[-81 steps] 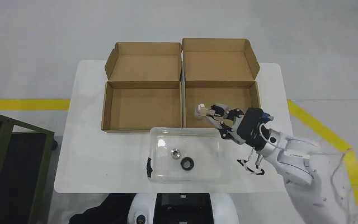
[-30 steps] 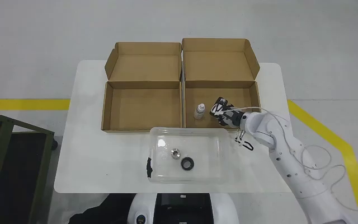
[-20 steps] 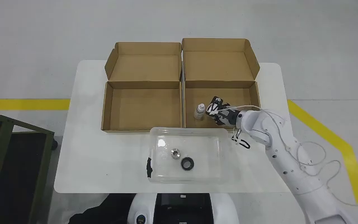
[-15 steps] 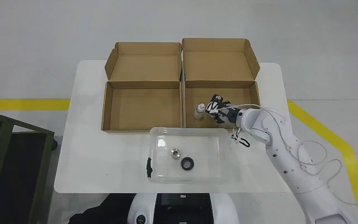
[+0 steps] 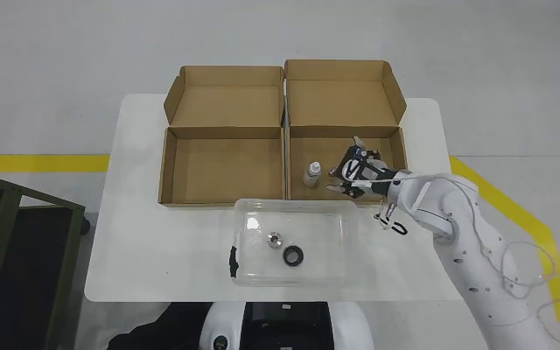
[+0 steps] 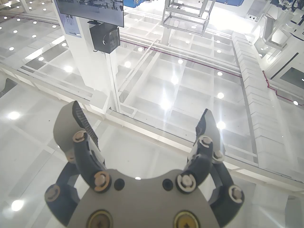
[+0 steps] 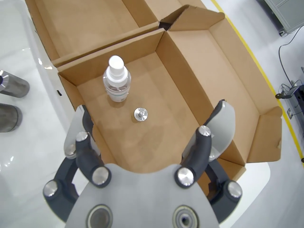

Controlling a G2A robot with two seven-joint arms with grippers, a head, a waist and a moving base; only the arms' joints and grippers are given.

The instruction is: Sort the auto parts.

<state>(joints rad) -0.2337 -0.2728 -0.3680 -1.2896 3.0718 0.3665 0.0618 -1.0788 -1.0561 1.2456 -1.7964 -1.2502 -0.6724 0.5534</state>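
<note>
A small clear spray bottle (image 5: 312, 173) (image 7: 116, 81) with a white cap stands upright in the right cardboard box (image 5: 385, 144) (image 7: 190, 55), near its front left corner. A small round metal part (image 7: 140, 114) lies on the box floor beside the bottle. My right gripper (image 5: 346, 166) (image 7: 152, 110) hangs open over that box floor, just right of the bottle, holding nothing. A silver part (image 5: 273, 238) and a black ring (image 5: 293, 255) lie in the clear tray (image 5: 289, 203). My left gripper (image 6: 142, 117) is open and empty, pointing up at a ceiling.
The left cardboard box (image 5: 223, 168) stands open beside the right one, both lids folded back. A small black piece (image 5: 233, 261) sits at the tray's left edge. Two metal cylinders (image 7: 11, 86) show at the wrist view's edge. The white table (image 5: 140, 227) has free room at the left.
The right gripper has shifted a little to the right, away from the bottle, and its fingers have spread wider. The bottle and the tray's parts have stayed put.
</note>
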